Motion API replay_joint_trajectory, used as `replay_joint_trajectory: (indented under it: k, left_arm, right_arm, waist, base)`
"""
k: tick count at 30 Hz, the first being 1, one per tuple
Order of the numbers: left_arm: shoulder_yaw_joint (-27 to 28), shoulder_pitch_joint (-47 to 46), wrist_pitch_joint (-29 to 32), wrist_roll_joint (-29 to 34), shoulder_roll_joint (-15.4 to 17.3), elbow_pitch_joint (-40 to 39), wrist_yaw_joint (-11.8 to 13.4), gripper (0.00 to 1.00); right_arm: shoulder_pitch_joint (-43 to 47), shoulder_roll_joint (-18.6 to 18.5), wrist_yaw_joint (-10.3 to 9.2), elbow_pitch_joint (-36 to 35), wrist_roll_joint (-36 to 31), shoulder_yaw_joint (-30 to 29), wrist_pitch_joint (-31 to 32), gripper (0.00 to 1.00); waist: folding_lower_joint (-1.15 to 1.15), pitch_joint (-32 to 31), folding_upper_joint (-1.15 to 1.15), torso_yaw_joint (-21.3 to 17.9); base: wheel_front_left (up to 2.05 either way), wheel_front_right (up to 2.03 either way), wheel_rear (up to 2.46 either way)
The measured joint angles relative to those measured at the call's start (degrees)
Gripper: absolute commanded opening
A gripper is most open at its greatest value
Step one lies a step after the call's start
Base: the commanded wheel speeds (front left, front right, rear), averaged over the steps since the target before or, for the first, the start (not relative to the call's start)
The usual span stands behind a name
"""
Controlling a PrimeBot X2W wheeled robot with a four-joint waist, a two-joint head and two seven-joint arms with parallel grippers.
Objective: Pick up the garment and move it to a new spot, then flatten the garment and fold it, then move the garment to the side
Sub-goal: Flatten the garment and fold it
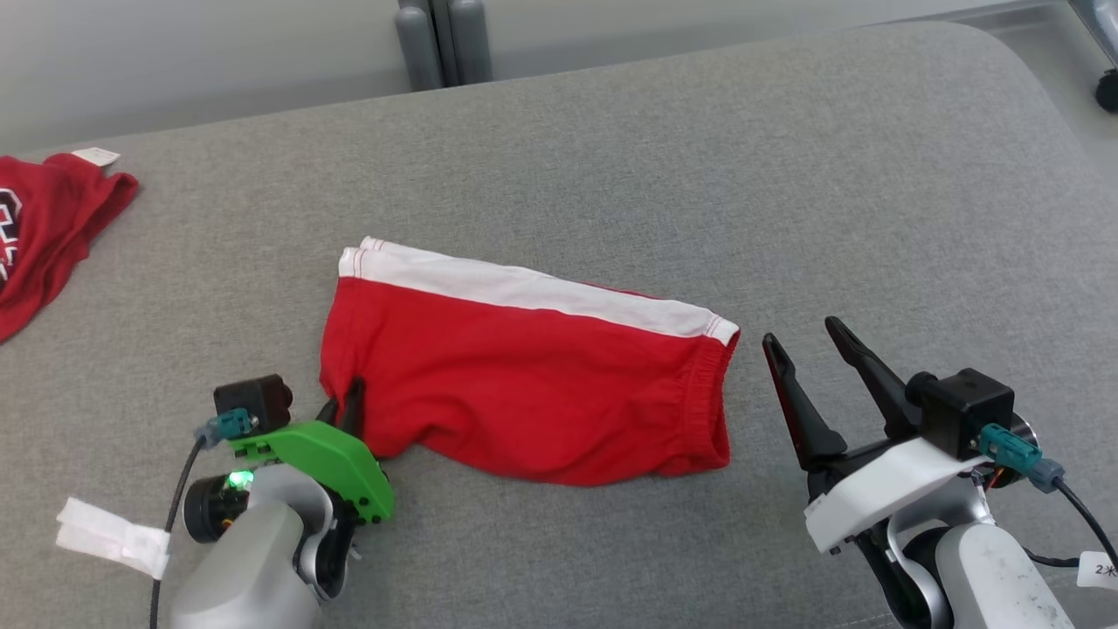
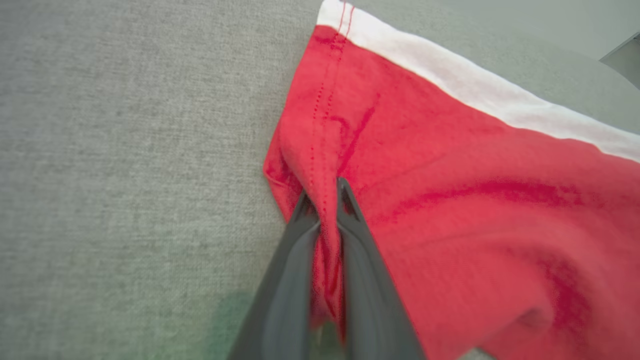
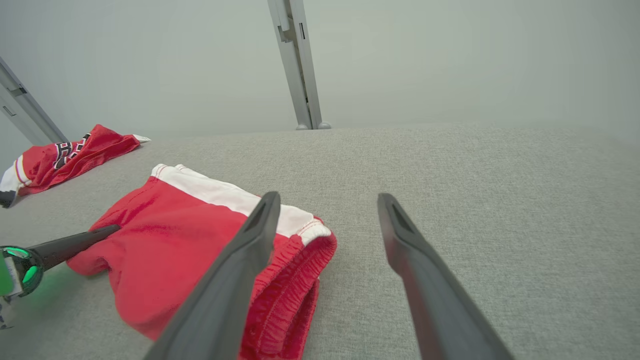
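Note:
The garment (image 1: pixel 524 376) is a pair of red shorts with a white side stripe, lying folded on the grey cushioned surface. My left gripper (image 1: pixel 349 404) is shut on the garment's near left hem; in the left wrist view a ridge of red cloth (image 2: pixel 327 220) is pinched between the dark fingers of the left gripper (image 2: pixel 324 197). My right gripper (image 1: pixel 802 339) stands open just right of the elastic waistband (image 1: pixel 707 393), apart from it. In the right wrist view the right gripper (image 3: pixel 327 200) has its fingers spread, with the garment (image 3: pixel 165 245) to their left.
A second red garment (image 1: pixel 44 227) with a printed design lies at the far left edge of the surface, also seen in the right wrist view as a red heap (image 3: pixel 65 157). Grey posts (image 1: pixel 441 39) stand behind the far edge. A white tag (image 1: pixel 113 535) hangs on my left arm's cable.

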Motion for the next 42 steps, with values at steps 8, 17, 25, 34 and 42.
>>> replay_joint_trajectory:
  k: [8, 17, 25, 34, 42]
  left_arm:
    - [-0.2, 7.3, -1.0, 0.0, 0.5, -9.4, 3.7, 0.0]
    - [-0.3, 11.0, 2.2, -0.1, 3.6, -19.6, 8.2, 0.0]
    - [0.1, 12.4, 4.0, -0.4, 4.7, -23.0, 10.6, 1.0]
    - [0.8, 16.0, -2.8, 3.7, 7.2, -29.9, 11.1, 1.0]
    - [6.5, 22.6, -3.8, 11.3, 6.5, -39.5, 11.0, 1.0]
  right_arm:
    - [0.8, 0.2, 0.0, 0.1, -0.7, 0.1, 0.0, 1.0]
    - [1.2, 0.4, 0.0, 0.7, -0.7, 0.7, 0.0, 1.0]
    - [1.0, 0.5, 0.0, 1.7, -1.0, 0.5, 0.0, 1.0]
    - [1.5, 1.0, 0.0, 2.9, -2.6, -1.6, -0.6, 1.0]
    - [4.5, 1.5, 0.0, 5.6, -2.4, -2.3, -1.9, 1.0]
  waist:
    - [0.0, -3.6, 0.0, 3.4]
    - [0.0, -4.5, 0.0, 3.7]
    - [0.0, -4.2, 0.0, 1.9]
    - [0.0, -5.9, 0.0, 1.9]
    - [0.0, -8.8, 0.0, 3.4]
  base:
    - [0.0, 0.0, 0.0]
    - [0.0, 0.0, 0.0]
    - [0.0, 0.0, 0.0]
    - [0.0, 0.0, 0.0]
    - [0.0, 0.0, 0.0]
